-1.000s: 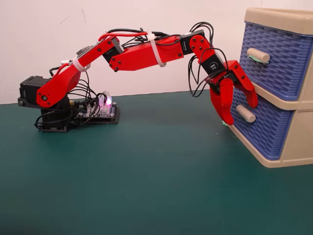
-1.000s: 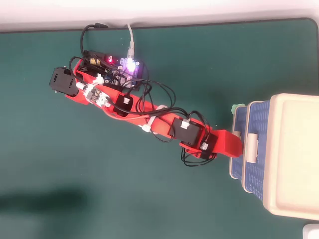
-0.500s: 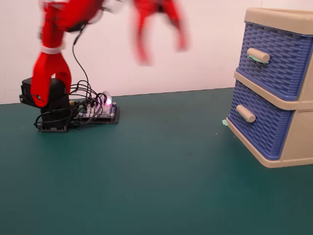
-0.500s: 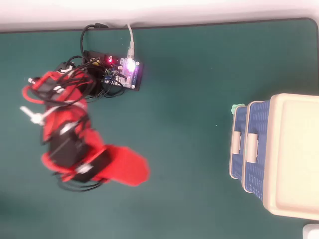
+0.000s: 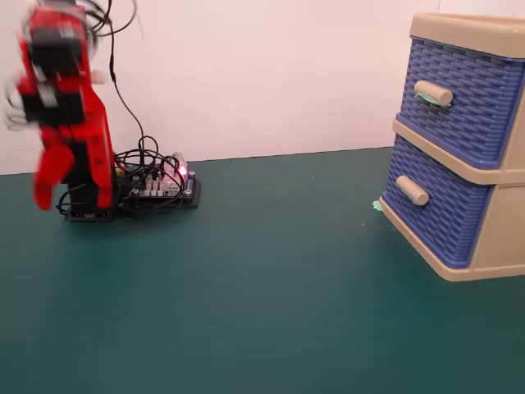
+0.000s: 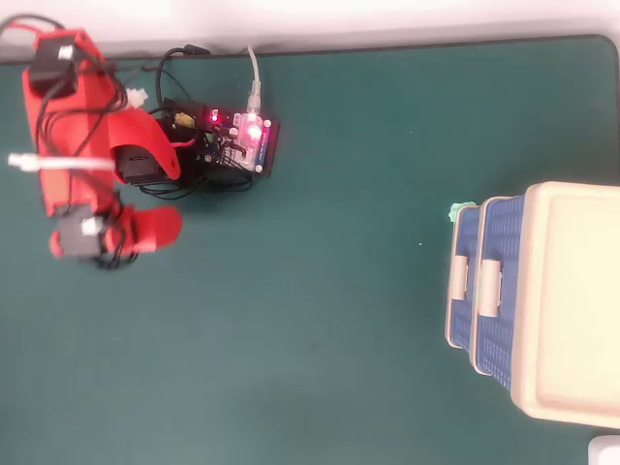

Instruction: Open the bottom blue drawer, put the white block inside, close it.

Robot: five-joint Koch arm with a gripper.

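Note:
The bottom blue drawer (image 5: 447, 222) sits shut in the beige-framed cabinet (image 5: 492, 246) at the right, and its plain beige peg handle (image 5: 413, 190) is free. From above, the drawer's front edge (image 6: 464, 300) juts slightly past the upper one. My red gripper (image 5: 72, 201) hangs blurred at the far left, folded over the arm's base, far from the cabinet. Its two fingers (image 5: 43, 185) stand apart with nothing between them. In the overhead view the gripper (image 6: 177, 194) points straight down at the table, beside the lit board. The white block is out of view.
The upper drawer's handle (image 5: 432, 93) carries green tape. A small green scrap (image 6: 462, 209) lies on the mat at the cabinet's far corner. The controller board (image 6: 242, 140) with cables sits by the arm's base. A white object (image 6: 605, 450) shows at the bottom right corner.
The arm pulled away from the bottom drawer's handle, swung up and left across the table, and now hangs folded over its base. The drawer stays shut.

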